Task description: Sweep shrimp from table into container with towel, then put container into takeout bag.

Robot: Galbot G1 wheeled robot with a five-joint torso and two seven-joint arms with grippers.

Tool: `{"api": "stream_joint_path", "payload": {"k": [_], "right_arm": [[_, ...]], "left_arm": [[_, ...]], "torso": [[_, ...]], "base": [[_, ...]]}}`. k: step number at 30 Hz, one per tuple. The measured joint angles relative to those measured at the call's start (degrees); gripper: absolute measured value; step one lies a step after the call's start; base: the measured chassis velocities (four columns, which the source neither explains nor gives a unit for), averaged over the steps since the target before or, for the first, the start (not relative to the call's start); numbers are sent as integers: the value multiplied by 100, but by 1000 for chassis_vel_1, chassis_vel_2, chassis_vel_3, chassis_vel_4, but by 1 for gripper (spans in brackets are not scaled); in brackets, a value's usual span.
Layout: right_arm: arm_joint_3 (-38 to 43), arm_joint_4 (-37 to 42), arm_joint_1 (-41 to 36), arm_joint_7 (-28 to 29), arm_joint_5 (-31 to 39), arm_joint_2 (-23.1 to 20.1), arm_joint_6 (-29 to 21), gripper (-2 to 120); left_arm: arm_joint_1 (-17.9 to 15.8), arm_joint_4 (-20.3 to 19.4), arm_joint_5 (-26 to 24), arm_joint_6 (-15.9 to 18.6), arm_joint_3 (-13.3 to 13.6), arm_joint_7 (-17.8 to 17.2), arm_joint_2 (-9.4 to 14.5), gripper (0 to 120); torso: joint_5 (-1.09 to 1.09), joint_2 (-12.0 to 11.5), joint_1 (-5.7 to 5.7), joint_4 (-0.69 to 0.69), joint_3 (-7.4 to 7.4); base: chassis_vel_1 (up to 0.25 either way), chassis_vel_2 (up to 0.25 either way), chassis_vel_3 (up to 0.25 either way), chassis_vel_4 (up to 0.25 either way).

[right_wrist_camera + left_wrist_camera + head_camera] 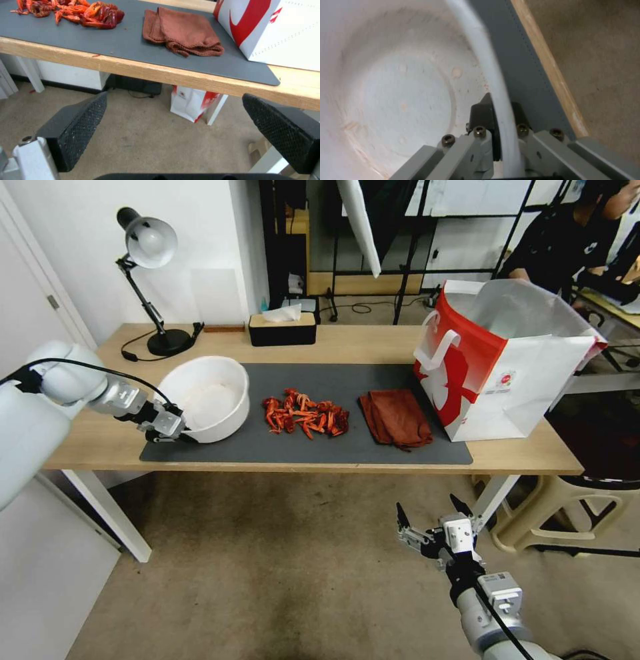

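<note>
The left claw point(175, 431) is clamping the near rim of the round white plastic container point(208, 397), tilted on the light-wood desk point(520, 453) beside glossy red-orange shrimp point(305, 413). The right claw point(435, 517) is hanging apart below the desk edge.

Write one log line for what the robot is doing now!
left end effector: shut on container rim | right end effector: open, below table edge | shrimp: on mat
</note>
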Motion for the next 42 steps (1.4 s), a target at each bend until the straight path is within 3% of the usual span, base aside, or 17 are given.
{"api": "stream_joint_path", "payload": {"k": [5, 7, 9, 11, 12, 14, 16, 19, 23, 25, 31, 39, 42], "right_arm": [[4, -4, 3, 2, 34, -7, -14, 100], [5, -5, 4, 2, 58, -9, -19, 100], [6, -5, 5, 3, 59, -9, -20, 100], [14, -8, 35, 4, 88, -9, -45, 100], [14, -8, 35, 4, 88, -9, -45, 100], [24, -13, 54, 6, 106, -10, -67, 100], [26, -13, 61, 7, 113, -8, -75, 100], [40, -17, 101, 13, 145, 9, -110, 100], [60, -22, 126, 20, 169, 14, -131, 100], [88, -23, 131, 25, 195, 15, -138, 100], [141, -19, 121, 27, 230, 15, -147, 100], [182, 11, 142, 36, 259, 16, -198, 100], [208, 29, 145, 38, 277, 12, -226, 100]], "left_arm": [[293, -346, -140, -208, -261, -154, 235, 0], [655, -735, -149, -383, -501, -308, 445, 0], [676, -757, -149, -388, -515, -319, 456, 0], [1465, -1631, -193, -607, -1033, -617, 865, 0], [1465, -1631, -193, -607, -1033, -617, 865, 0], [1851, -2142, -176, -835, -1243, -678, 1030, 0], [1968, -2311, -157, -917, -1291, -666, 1069, 0], [2344, -2918, 70, -1314, -1384, -598, 1166, 0], [2642, -3195, 381, -1562, -1396, -568, 1190, 0], [3000, -3417, 723, -1740, -1394, -528, 1178, 0], [3352, -3480, 1353, -1954, -1325, -413, 966, 0], [3696, -3194, 1970, -2243, -1199, -271, 620, 0], [3803, -2959, 2263, -2366, -1145, -271, 387, 0]], "torso": [[0, 0, 0, 1, 0], [-1, 0, 0, 1, 0], [-1, 0, 0, 1, 0], [0, 0, -1, 5, 0], [0, 0, -1, 5, 0], [0, 1, -1, 2, -1], [0, 1, -1, 1, -1], [1, 1, -1, 0, 0], [1, 1, -1, 0, 0], [1, 1, -1, 2, 0], [1, 1, -1, 2, 0], [1, 1, 0, 2, 0], [0, 1, 0, 2, 0]], "base": [[0, 0, 0, 0], [0, 0, 0, 0], [0, 0, 0, 0], [0, 0, 0, 0], [0, 0, 0, 0], [0, 0, 0, 0], [0, 0, 0, 0], [0, 0, 0, 0], [0, 0, 0, 0], [0, 0, 0, 0], [0, 0, 0, 0], [0, 0, 0, 0], [0, 0, 0, 0]]}}
